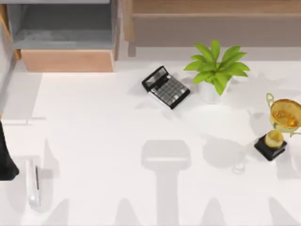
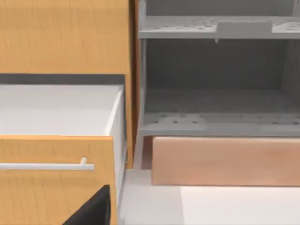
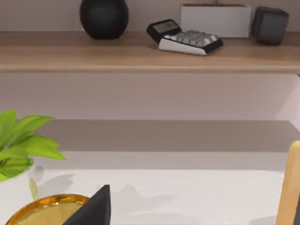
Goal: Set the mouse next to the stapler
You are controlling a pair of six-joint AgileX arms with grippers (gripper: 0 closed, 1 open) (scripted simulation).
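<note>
The white stapler (image 1: 34, 184) with a dark slit along its top lies lengthwise near the table's front left corner. The mouse is out of view. A black part of my left arm (image 1: 5, 157) shows at the table's left edge, just left of the stapler. In the left wrist view a dark corner of my left gripper (image 2: 93, 210) hangs before an open wooden drawer (image 2: 56, 154) with a white inside. A dark corner of my right gripper (image 3: 93, 208) shows above the trophy's gold bowl (image 3: 47, 210).
A black-and-grey calculator (image 1: 165, 87) lies at the back middle, a potted plant (image 1: 215, 68) to its right, and a gold trophy (image 1: 280, 125) at the right edge. A grey shelf unit (image 1: 61, 28) stands back left. A wooden shelf (image 3: 150, 51) holds another calculator (image 3: 185, 37) and a black rounded object (image 3: 103, 18).
</note>
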